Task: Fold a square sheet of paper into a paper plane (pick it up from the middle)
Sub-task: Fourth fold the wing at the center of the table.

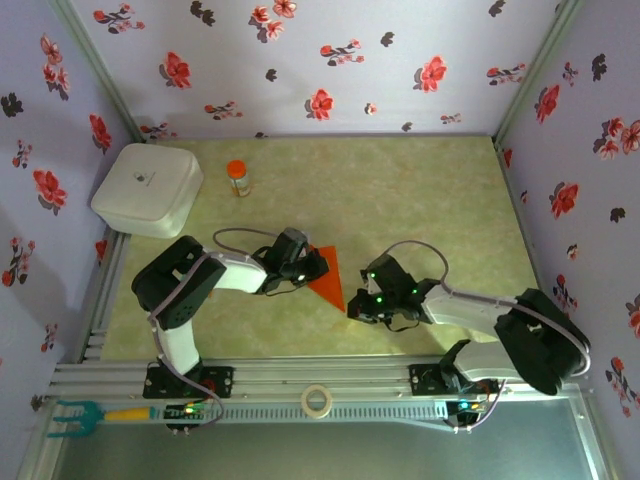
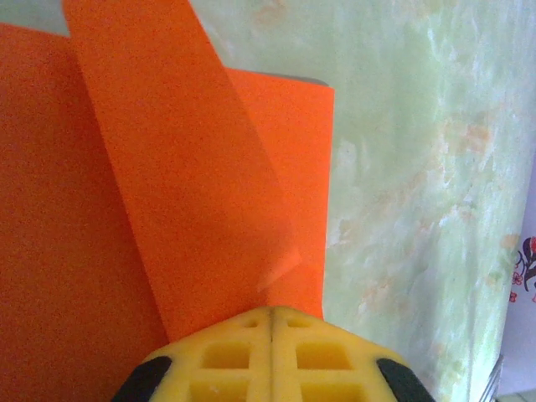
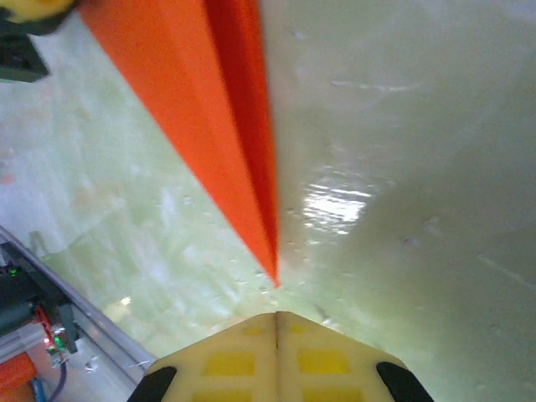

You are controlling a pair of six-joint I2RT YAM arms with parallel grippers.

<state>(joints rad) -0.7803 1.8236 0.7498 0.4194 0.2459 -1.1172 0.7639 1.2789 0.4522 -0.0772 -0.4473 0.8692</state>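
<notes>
The left pincer (image 1: 316,266) in the top view is clenched, its tip touching the 9 o'clock edge of the sheet of paper (image 1: 330,278). The sheet is folded into an orange wedge near the middle of the table (image 1: 420,200), its point aimed at 5 o'clock. The right pincer (image 1: 353,309), also clenched, sits just beside that point on its 4 o'clock side. A small orange-capped bottle (image 1: 238,178) stands well apart at 11 o'clock from the paper, and a white box (image 1: 148,188) lies at 10 o'clock.

In the left wrist view, the left pincer (image 2: 272,311) has its yellow fingers (image 2: 226,356) pressed together at 6 o'clock. The sheet of paper (image 2: 167,184) spreads from them toward 11 o'clock, one flap lying over another. Whether paper is nipped between the tips cannot be told.

In the right wrist view, the right pincer (image 3: 276,316) is shut with nothing between its tips. The point of the sheet of paper (image 3: 201,109) ends just short of them, and the wedge widens toward 11 o'clock.
</notes>
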